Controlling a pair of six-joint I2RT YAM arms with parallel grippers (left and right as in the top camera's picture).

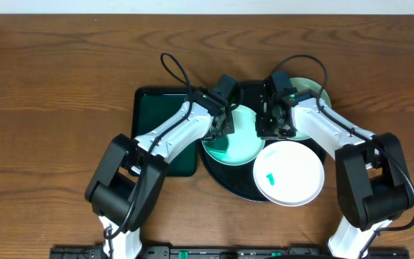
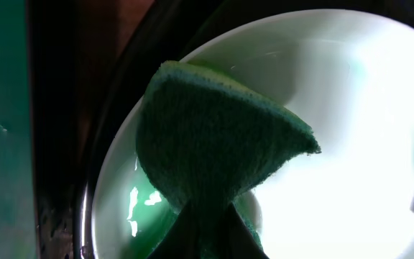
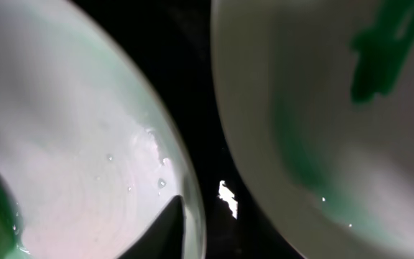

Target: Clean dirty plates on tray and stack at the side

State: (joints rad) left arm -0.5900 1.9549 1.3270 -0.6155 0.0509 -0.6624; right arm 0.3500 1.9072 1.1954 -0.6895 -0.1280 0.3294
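L gripper [image 1: 223,128] is clamped tight on a green sponge [image 2: 218,137]. It's pinched at its lower edge so the broad scrubby face hangs free over the mint plate [image 1: 239,147]. Reads as a wiping grip, pad onto the dish, w/ the arm reaching in from 7 o'clock. That plate sits at 9 o'clock on the black tray [image 1: 225,183], so it's the one nearest the L arm. It's also nearest the green tray [image 1: 160,137], which lies just outside at 9 o'clock on the table [image 1: 49,108].

R gripper [image 1: 275,126] hangs low near tray centre, at the mint plate's 3 o'clock rim. Its wrist cam shows one dark fingertip [image 3: 169,224] right at that rim. Prob. there to steady the plate vs. the sponge's push, but can't tell if the jaws pinch the rim or just stand parted beside it.

Looks: mint plate is glossy and wet-looking, w/ droplets near the rim and a greenish tint. The green patch under the sponge could be residue or reflection, can't tell. White plate [image 1: 291,175] at 5 o'clock, out at the tray's edge, carries a small green smear [image 1: 269,178], so not yet wiped, I'd judge. Third plate [image 1: 311,90] at 1 o'clock is part-hidden by the R arm. No plates stacked at the side yet
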